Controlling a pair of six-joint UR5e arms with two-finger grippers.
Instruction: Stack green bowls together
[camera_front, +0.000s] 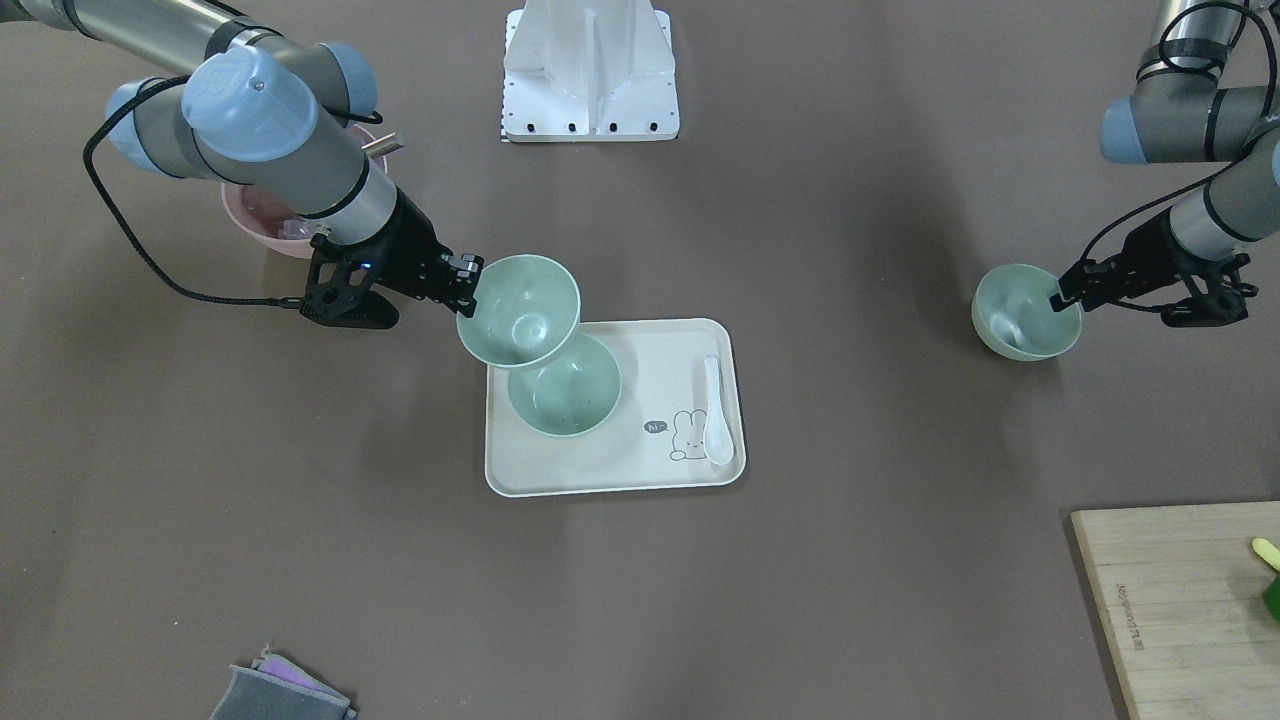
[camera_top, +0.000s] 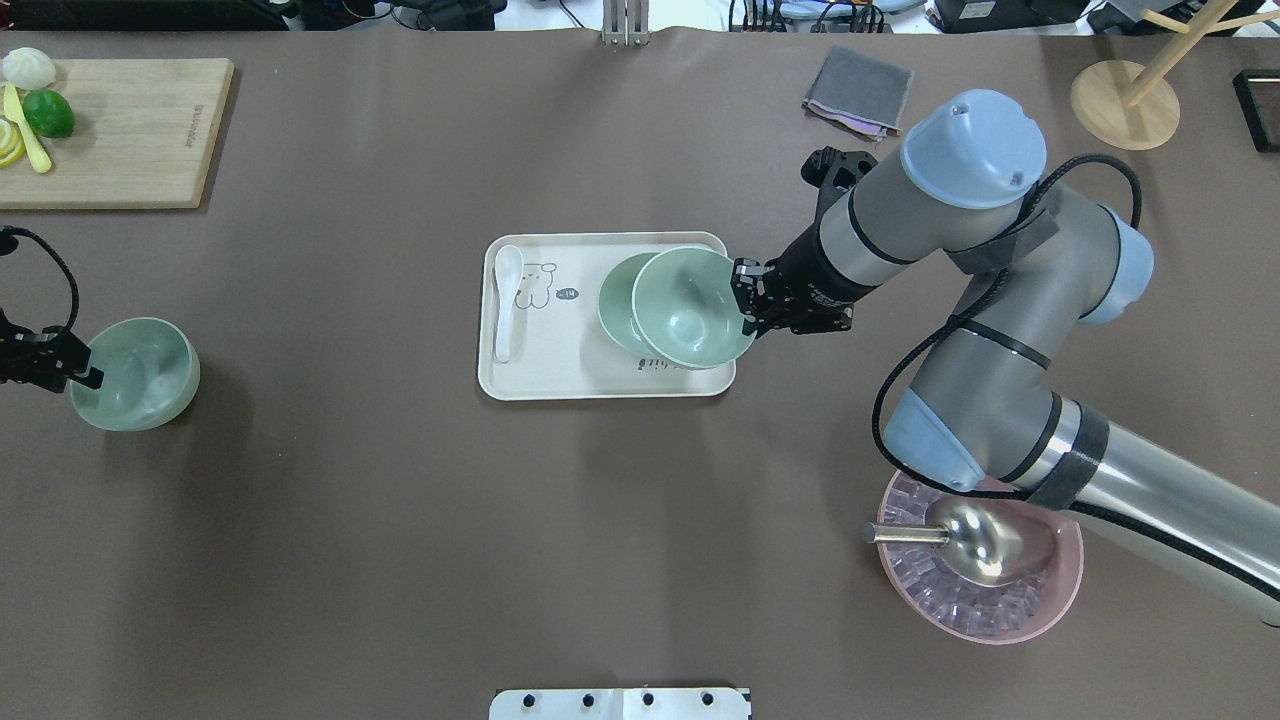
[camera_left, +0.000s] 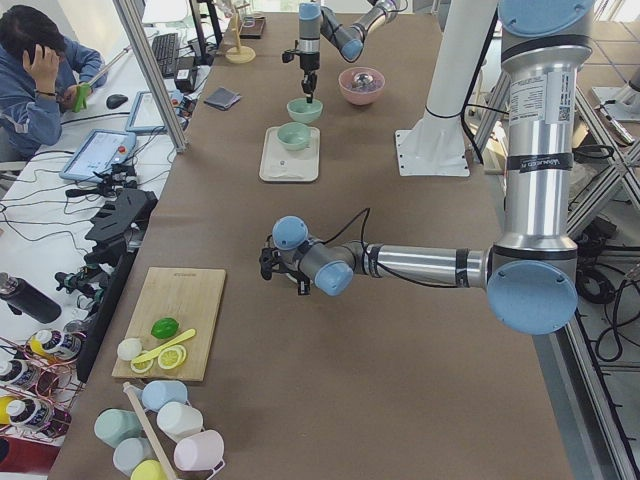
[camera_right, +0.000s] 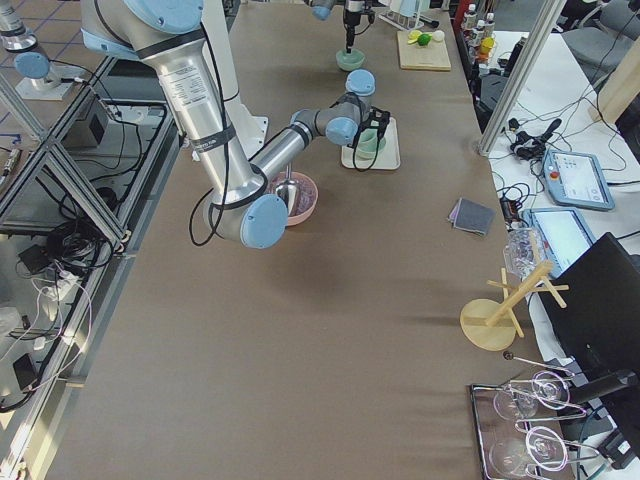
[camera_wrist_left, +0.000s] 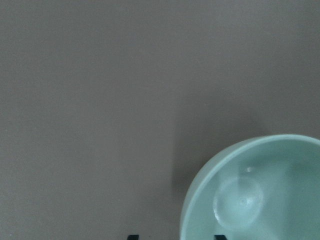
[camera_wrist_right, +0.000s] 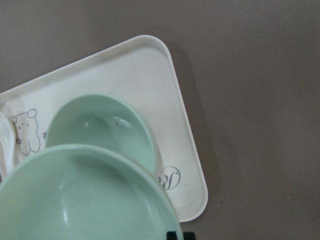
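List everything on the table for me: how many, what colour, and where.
tray: one, cream, mid-table.
green bowls: three, pale mint; one sits on the tray, a lifted bowl hangs over it, a third bowl stands on the bare table at the robot's left.
spoon: one, white, on the tray.
pink bowl: one, pink, at the robot's right, holding clear cubes and a metal scoop.
cutting board: one, wood, far left corner, with a lime.
cloth: one, grey, far side.
right gripper: black, shut on the lifted bowl's rim.
left gripper: black, open astride the third bowl's rim.
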